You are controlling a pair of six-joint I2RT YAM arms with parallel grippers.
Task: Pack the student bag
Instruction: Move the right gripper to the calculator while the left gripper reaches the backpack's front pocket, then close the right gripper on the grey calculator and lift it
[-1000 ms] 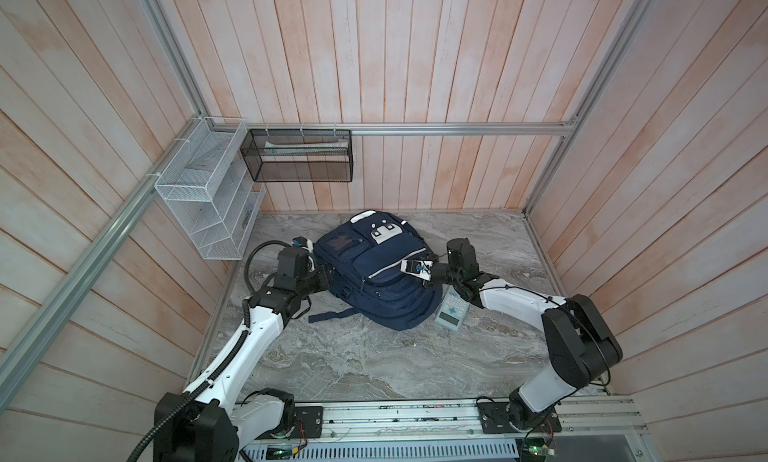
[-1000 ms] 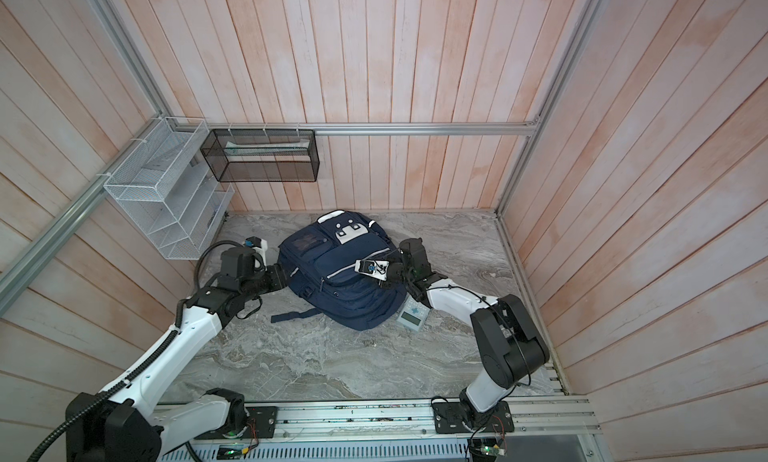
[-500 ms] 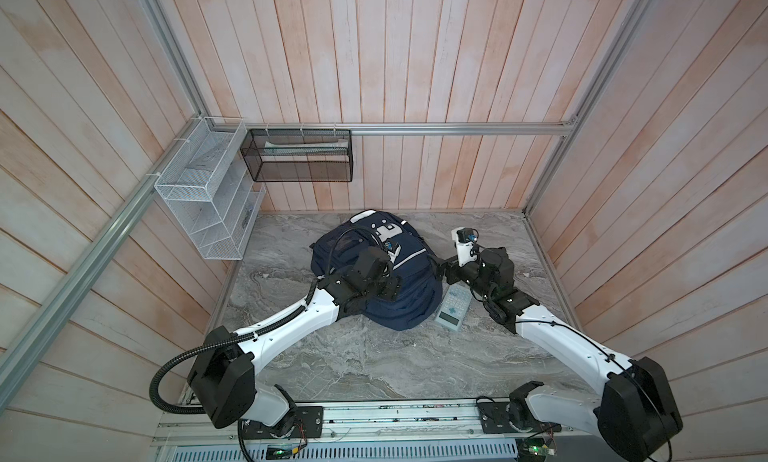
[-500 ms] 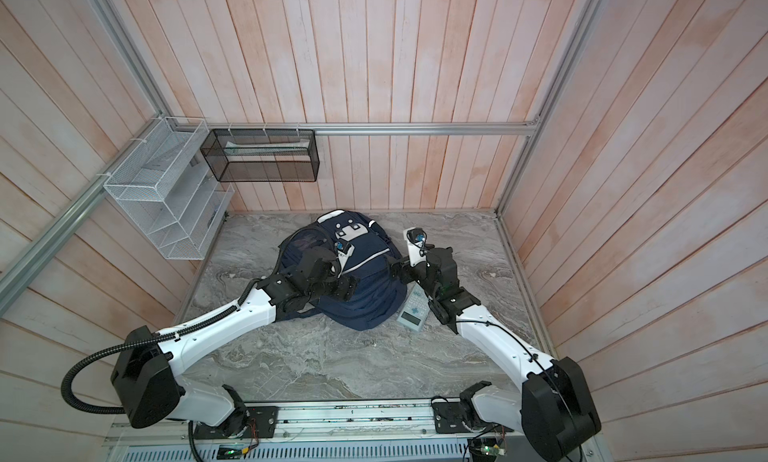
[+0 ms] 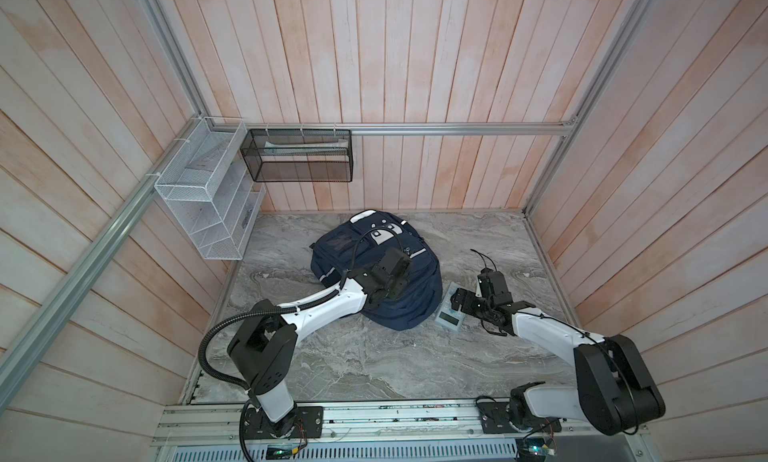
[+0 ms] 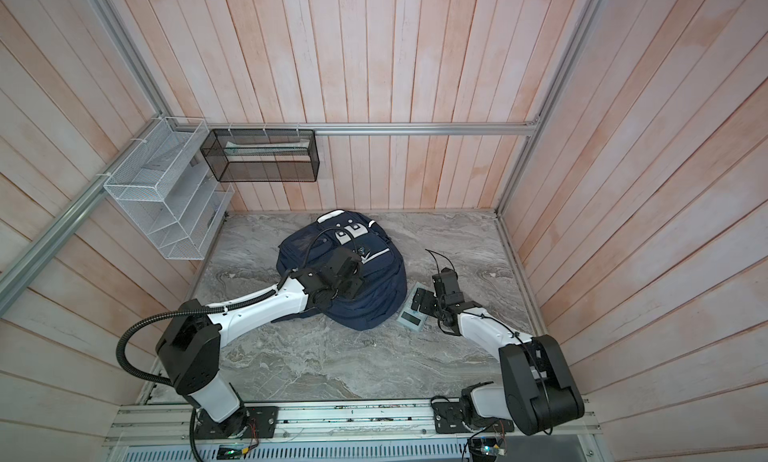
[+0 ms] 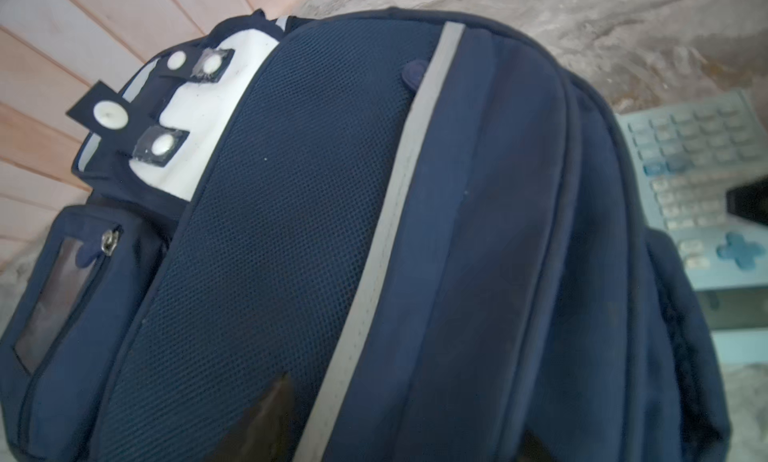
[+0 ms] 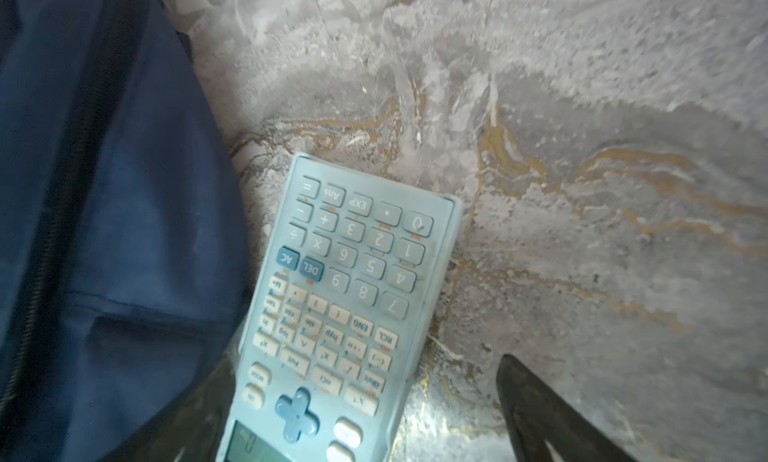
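Where left hand (image 5: pixel 395 264) overhangs student bag (image 5: pixel 407 310), grip unreadable; right hand (image 8: pixel 365 364) gapes astride calculator (image 8: pixel 353 272).

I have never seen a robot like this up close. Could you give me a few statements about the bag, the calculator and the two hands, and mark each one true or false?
1. The navy-blue fabric backpack lies on the grey marble tabletop. True.
2. The light-blue plastic calculator is inside the backpack. False: it lies on the tabletop, right beside the backpack.
3. The right hand is open, with a finger on either side of the calculator. True.
4. The left hand rests on bare tabletop. False: it is above the backpack.
5. The black mesh basket stands on the tabletop. False: it hangs from the metal rail on the back wall.
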